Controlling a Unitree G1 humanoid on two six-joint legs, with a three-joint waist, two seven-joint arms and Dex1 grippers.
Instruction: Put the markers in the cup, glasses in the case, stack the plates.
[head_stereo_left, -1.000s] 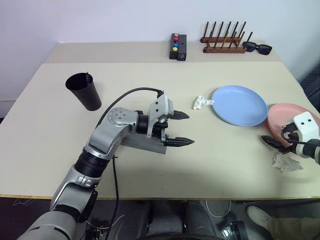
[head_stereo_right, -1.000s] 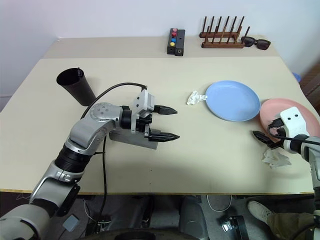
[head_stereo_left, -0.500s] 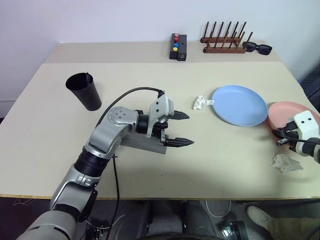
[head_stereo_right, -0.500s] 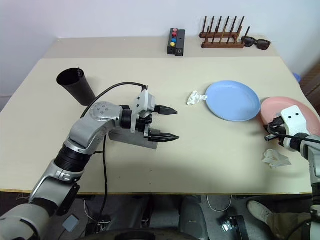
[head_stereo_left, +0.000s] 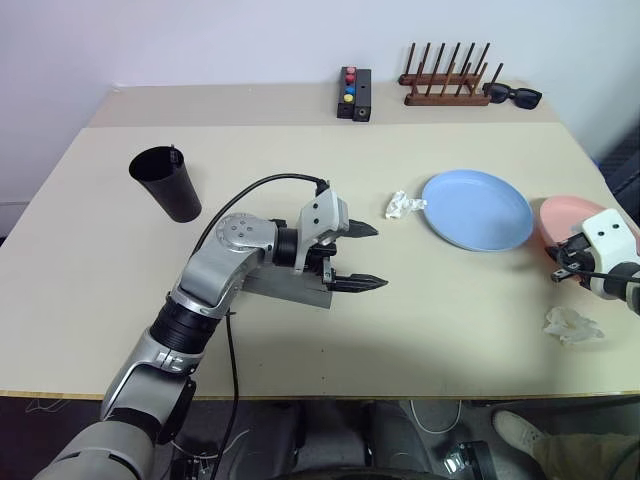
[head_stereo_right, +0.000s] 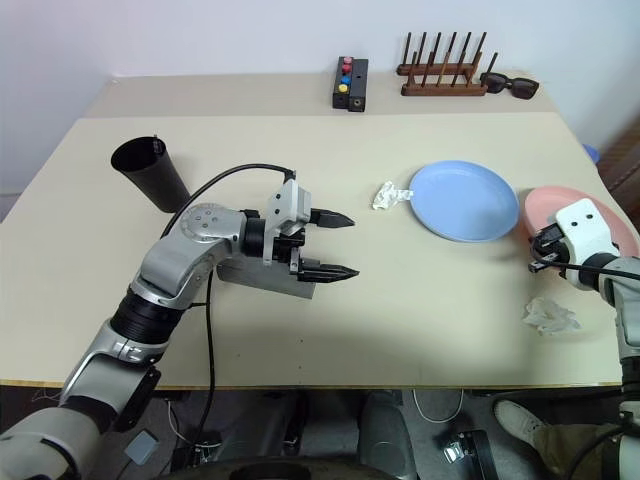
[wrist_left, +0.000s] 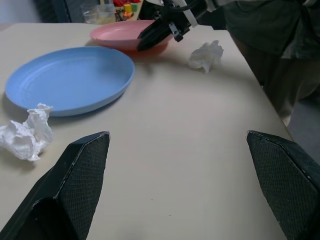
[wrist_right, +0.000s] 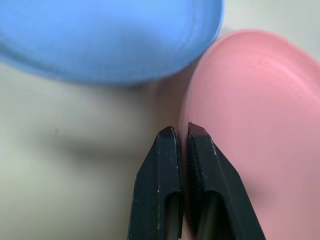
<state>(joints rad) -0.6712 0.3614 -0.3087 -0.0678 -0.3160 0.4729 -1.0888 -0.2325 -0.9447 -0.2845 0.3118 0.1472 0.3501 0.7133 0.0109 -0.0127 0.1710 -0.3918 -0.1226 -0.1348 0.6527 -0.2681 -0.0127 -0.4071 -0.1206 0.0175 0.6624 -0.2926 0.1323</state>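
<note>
My right gripper (wrist_right: 182, 129) is shut on the near rim of the pink plate (head_stereo_left: 565, 215), at the table's right edge. That rim is tipped up slightly. The light blue plate (head_stereo_left: 478, 208) lies flat just left of it and touches the crumpled tissue at its left. At mid-table my left gripper (head_stereo_left: 380, 258) hangs open and holds nothing. It points right, above the grey case (head_stereo_left: 290, 288), which lies closed under that wrist. The black cup (head_stereo_left: 165, 183) stands at the left, with a marker end (head_stereo_left: 175, 153) poking over its rim. The glasses are at the back right.
One crumpled tissue (head_stereo_left: 402, 204) lies left of the blue plate, another (head_stereo_left: 572, 324) near the front right edge. A wooden rack (head_stereo_left: 448, 85), black sunglasses (head_stereo_left: 515, 96) and a black box with coloured buttons (head_stereo_left: 355, 93) sit along the back.
My right gripper went from open at the pink plate's near edge to shut on its rim. It then rose a little with the rim. The left arm kept still.
</note>
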